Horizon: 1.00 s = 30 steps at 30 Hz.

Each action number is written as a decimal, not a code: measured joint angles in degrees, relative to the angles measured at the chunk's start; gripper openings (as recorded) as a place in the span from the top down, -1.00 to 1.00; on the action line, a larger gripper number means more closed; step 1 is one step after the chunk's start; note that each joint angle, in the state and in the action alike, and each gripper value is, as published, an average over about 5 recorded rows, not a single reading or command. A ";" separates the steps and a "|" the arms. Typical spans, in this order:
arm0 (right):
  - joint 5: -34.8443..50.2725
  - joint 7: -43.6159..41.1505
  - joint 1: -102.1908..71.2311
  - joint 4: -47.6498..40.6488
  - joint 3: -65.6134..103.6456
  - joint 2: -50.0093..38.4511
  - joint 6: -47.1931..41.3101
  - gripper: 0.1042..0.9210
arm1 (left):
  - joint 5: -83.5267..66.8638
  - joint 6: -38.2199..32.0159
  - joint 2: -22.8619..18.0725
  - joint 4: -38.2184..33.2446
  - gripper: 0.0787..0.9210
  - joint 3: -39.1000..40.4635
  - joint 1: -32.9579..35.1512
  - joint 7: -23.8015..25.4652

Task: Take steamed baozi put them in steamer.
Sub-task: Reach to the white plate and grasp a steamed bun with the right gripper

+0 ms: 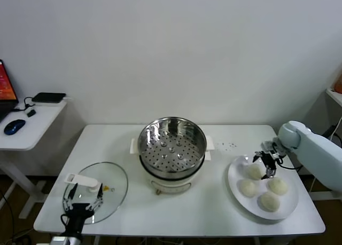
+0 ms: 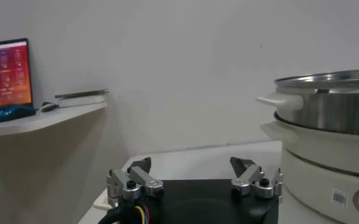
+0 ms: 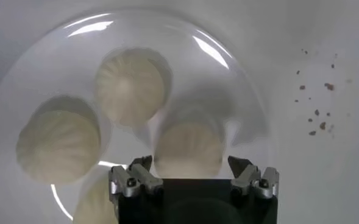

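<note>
White wall and a white table (image 1: 214, 213) fill the head view. At the table's centre stands the steamer (image 1: 172, 149), a steel pot with a perforated tray, on a white base. To the robot's right lies a white plate (image 1: 235, 173) bearing four steamed baozi (image 1: 248, 188). The right gripper (image 1: 269, 162) hangs over the plate's far edge, just above the farthest bun, jaws spread wide and gripping nothing. To the robot's left a round glass lid (image 1: 109, 183) lies flat on the table, and the left gripper (image 1: 81, 200) hovers well above its near edge, fingers apart and empty. A side desk (image 1: 32, 122) beyond the table's left end carries a mouse (image 1: 14, 126).

Left wrist view: the left gripper (image 2: 194, 176) shows both fingertips well apart, with nothing between them; the steamer (image 2: 325, 112) rises close alongside, and a lit monitor (image 2: 7, 72) stands on the side desk.

Right wrist view: the right gripper (image 3: 191, 173) looks straight down on the plate (image 3: 228, 67); its wide jaws flank one bun, apart from it, while the other steamed baozi (image 3: 130, 85) rest close together. Dark crumbs (image 3: 318, 91) speckle the table beside the plate.
</note>
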 measured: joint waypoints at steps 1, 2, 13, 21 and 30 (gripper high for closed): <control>-0.06 0.00 -0.09 -0.07 0.07 0.09 0.00 -0.76 | 0.00 0.01 -0.01 0.00 -0.77 0.00 0.01 -0.01; -0.12 0.00 -0.19 -0.13 0.14 0.18 0.00 -0.76 | 0.00 0.02 -0.02 0.00 -0.77 0.00 0.02 -0.01; -0.47 0.01 -0.66 -0.68 0.65 0.50 -0.07 -0.70 | 0.00 0.15 -0.03 -0.07 -0.77 -0.09 0.08 -0.05; -0.43 0.31 -0.70 -1.24 1.00 0.56 0.01 -0.39 | -0.02 0.16 -0.04 -0.07 -0.77 -0.15 0.11 -0.10; 0.08 0.82 -0.37 -0.70 1.06 0.17 0.30 -0.34 | -0.05 0.12 -0.06 -0.04 -0.77 -0.21 0.24 -0.12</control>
